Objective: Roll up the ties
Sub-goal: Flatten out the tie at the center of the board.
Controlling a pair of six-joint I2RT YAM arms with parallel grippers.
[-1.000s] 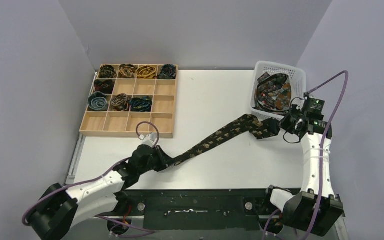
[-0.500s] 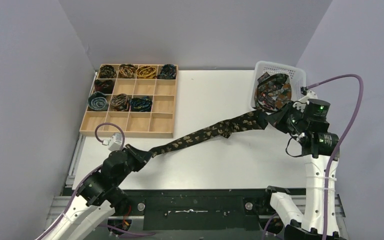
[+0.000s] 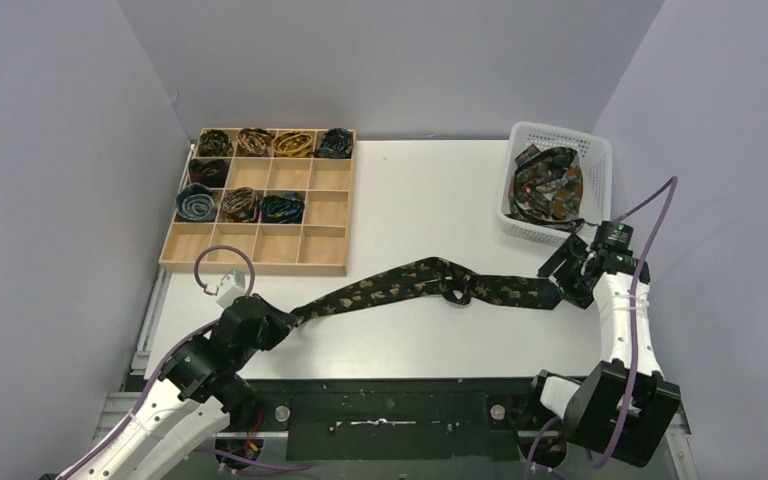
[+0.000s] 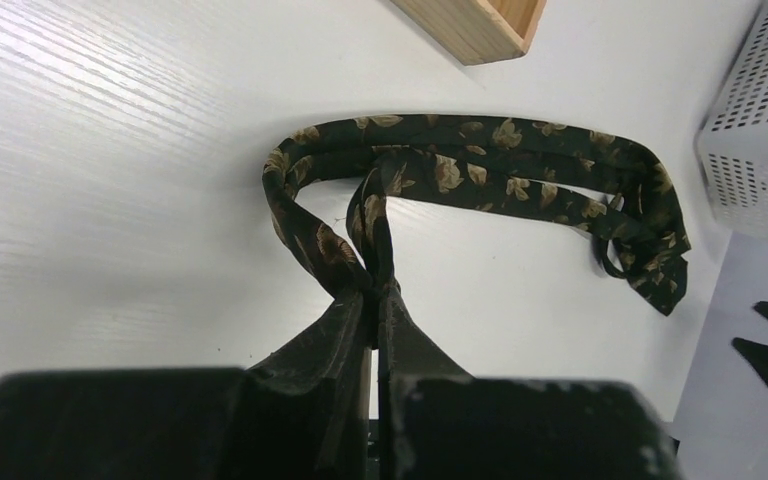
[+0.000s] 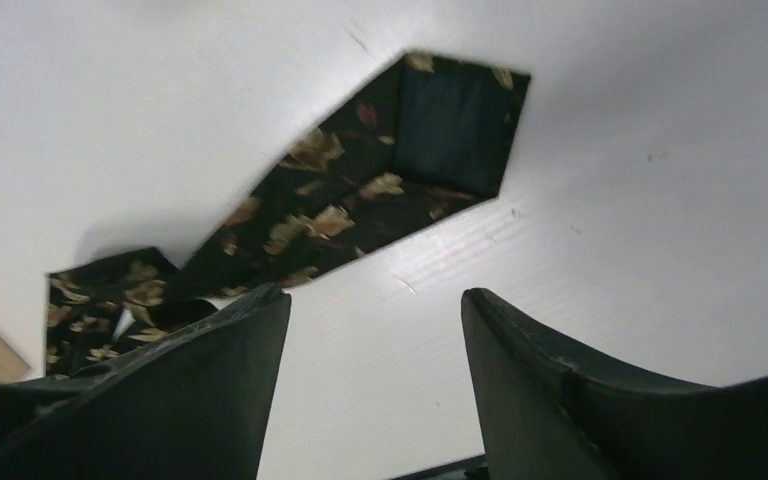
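Eight coiled ties (image 3: 241, 204) in tray (image 3: 325, 268), more in basket (image 3: 600, 150); left hand (image 4: 373, 300) pinches flat tie (image 3: 400, 285), right hand (image 5: 375, 305) gapes.

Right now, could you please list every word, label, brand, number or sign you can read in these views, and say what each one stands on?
None: no view shows any readable text.
The tie bears only gold leaf prints, and no label shows.
The tray and the basket carry no lettering.
Any marking on the arms is too small to read.
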